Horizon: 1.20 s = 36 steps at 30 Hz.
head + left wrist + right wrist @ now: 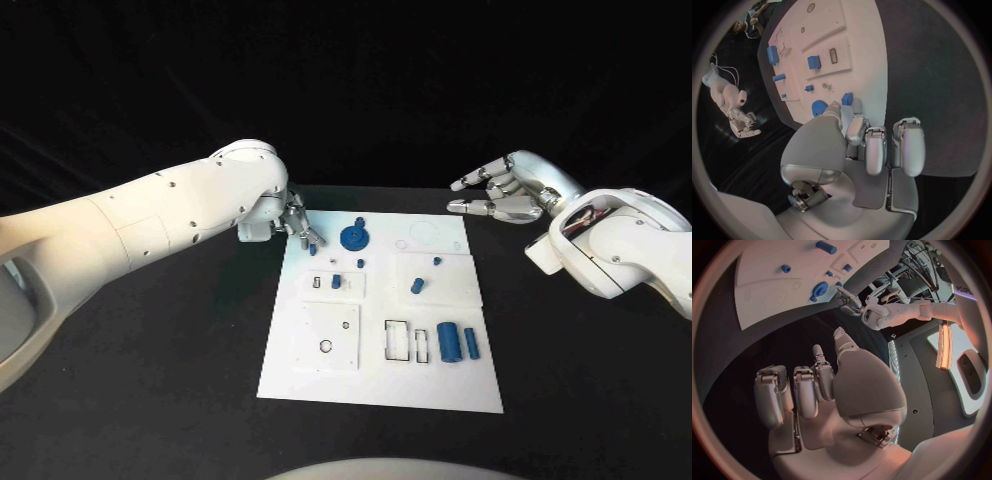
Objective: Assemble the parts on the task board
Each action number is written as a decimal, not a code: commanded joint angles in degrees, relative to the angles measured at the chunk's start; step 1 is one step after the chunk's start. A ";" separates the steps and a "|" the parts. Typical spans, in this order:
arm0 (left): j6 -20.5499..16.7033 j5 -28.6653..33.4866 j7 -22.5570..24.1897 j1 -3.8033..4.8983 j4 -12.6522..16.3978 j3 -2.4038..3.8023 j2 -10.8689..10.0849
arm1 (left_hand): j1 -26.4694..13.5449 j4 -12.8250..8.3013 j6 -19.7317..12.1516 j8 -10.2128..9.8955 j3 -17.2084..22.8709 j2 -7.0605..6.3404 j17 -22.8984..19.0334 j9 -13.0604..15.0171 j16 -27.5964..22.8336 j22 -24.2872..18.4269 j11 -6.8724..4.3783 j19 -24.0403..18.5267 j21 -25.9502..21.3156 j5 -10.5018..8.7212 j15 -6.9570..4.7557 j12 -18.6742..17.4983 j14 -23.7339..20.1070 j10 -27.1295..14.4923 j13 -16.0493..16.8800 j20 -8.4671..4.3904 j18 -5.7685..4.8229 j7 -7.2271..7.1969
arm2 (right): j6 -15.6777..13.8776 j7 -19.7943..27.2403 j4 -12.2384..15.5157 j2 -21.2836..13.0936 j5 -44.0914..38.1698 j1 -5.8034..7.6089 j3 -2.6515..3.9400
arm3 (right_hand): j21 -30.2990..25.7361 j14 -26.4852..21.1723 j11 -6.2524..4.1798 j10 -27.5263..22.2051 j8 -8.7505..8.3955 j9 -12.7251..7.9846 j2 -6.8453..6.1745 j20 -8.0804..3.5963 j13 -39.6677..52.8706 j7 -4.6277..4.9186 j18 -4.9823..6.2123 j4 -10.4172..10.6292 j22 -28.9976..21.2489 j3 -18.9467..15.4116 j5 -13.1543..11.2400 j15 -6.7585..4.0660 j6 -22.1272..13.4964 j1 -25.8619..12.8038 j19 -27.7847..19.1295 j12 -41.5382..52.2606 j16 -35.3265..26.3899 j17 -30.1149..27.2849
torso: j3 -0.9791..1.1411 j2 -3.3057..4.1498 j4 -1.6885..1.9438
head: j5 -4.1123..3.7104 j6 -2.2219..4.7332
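we are looking at the task board [382,375], a white plate lying in the middle of the black table [159,400]. our left hand [293,226] is reaching to the far left corner of the board, and its fingertips are hovering above a small blue part [312,249] just at the left edge there. in the left wrist view the same small blue part [847,98] is sitting below the tips of the fingers [856,122], close to the round blue gear [819,108]. the gear [355,238] is standing near the far edge of the board, just beside the small part.

our right hand [498,196] is hovering beyond the far right corner of the board, apart from it, with fingers half curled and separated, and it is holding nothing.

the other parts are resting on the board: a small peg [336,282] and another peg [417,286] in the middle area, and two blue cylinders [450,342] lying flat near the right edge, beside the empty slots.

we are judging that the step in hand is picking this small part and bringing it to its seat. to do it well, we should be making the pinch firm and even, lifting straight up so the part is not knocking the gear, and holding it upright before lowering. which hole is its seat, we cannot tell.
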 commanded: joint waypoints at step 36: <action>2.08 2.19 0.97 -0.09 -0.25 -0.01 -0.04 | 3.61 -0.79 0.10 0.80 1.53 0.78 15.07 0.80 0.18 7.59 -0.26 2.84 0.26 -0.04 -0.52 0.07 6.14 0.44 -0.08 -0.22 0.47 -0.37 | 0.76 0.43 -0.21 0.33 -0.11 -0.04 0.00 | 0.36 5.55 0.32 1.68 0.20 0.07 0.54 0.13 9.12 -0.14 -0.81 -0.01 15.05 -0.32 0.27 0.08 0.00 0.06 6.00 -0.10 -0.26 13.36 | 0.00 0.00 0.01 | 0.24 -0.12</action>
